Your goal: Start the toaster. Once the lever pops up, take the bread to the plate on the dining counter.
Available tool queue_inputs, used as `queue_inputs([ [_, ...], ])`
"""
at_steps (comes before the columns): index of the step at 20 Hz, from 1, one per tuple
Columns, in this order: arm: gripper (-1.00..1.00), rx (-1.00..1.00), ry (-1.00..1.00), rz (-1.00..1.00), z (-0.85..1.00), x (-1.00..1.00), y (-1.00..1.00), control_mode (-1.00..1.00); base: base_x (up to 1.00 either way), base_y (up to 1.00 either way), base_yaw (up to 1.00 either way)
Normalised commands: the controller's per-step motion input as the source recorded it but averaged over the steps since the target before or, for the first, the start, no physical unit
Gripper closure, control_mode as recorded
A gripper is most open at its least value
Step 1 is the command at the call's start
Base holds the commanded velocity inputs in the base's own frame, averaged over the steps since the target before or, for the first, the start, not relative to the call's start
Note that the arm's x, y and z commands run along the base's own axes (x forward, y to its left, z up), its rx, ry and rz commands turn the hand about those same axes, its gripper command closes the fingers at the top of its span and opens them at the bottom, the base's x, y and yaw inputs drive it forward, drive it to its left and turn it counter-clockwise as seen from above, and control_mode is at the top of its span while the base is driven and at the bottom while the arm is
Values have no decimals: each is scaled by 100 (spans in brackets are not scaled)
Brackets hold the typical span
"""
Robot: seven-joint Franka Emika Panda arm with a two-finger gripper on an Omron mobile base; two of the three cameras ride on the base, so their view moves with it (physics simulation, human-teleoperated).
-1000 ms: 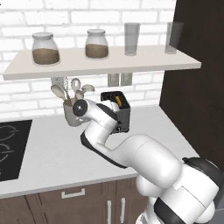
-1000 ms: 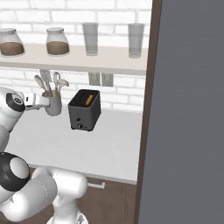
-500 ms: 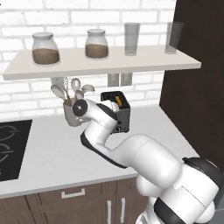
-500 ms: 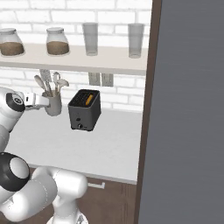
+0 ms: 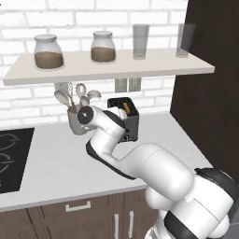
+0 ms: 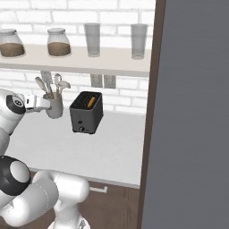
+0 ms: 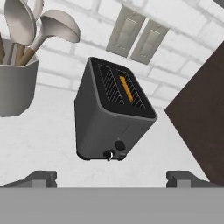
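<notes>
The dark grey toaster (image 7: 109, 118) stands on the white worktop, and the orange-brown edge of the bread (image 7: 126, 87) shows in its right slot. A small lever and a dark knob sit low on the narrow front that faces me. My gripper (image 7: 111, 179) hovers short of that front, open, its fingertips (image 7: 41, 178) wide apart with nothing between them. From the base views, the toaster (image 6: 86, 114) sits against the brick wall with the bread (image 6: 91, 101) down in it; my arm covers part of the toaster (image 5: 132, 122). The plate and the dining counter are out of view.
A grey utensil cup (image 6: 54, 106) with spoons stands just left of the toaster. Above is a shelf (image 5: 107, 65) with jars and glasses. A black hob (image 5: 11, 158) lies at far left. A tall dark panel (image 6: 188, 134) closes off the right side.
</notes>
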Motion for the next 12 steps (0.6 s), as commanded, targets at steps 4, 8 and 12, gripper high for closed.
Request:
queue_inputs([
  [4,-100,0,0,0,0,0,0,-100,0,0,0],
  [8,-100,0,0,0,0,0,0,-100,0,0,0],
  [12,-100,0,0,0,0,0,0,-100,0,0,0],
])
